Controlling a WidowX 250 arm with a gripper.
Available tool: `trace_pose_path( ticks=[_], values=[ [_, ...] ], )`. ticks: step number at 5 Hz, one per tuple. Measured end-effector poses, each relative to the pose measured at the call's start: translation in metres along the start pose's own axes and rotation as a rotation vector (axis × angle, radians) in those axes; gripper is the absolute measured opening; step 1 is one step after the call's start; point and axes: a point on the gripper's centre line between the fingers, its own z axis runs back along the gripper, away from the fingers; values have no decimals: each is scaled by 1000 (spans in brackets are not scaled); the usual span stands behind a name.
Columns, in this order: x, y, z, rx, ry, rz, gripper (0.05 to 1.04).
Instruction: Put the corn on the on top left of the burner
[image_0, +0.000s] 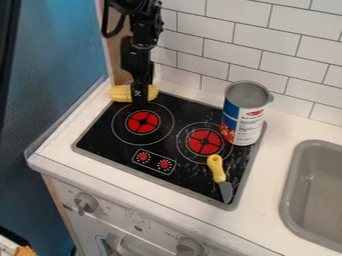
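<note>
At the back left of the black stove top, the gripper (139, 94) hangs straight down over the middle of the yellow corn (121, 93), hiding that part of it. The corn lies crosswise, with one end showing on each side of the gripper. It is at the cooktop's back-left corner, behind the left burner (143, 122) with its red centre. Whether the corn rests on the surface or is slightly above it, I cannot tell.
A tall can (244, 114) stands at the back right of the cooktop, behind the right burner (204, 142). A knife with a yellow handle (216, 168) lies near the front right. The grey sink (320, 195) is at the right; a tiled wall (240, 42) rises behind.
</note>
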Motion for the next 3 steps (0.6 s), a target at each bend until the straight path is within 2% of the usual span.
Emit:
trace_pose_path(
  ticks=[1,2,3],
  values=[
    [2,-2,24,-42,8,9,1000],
    [7,-2,55,-110,15,27,1000],
    [11,3,76,-168,16,41,1000]
  ],
)
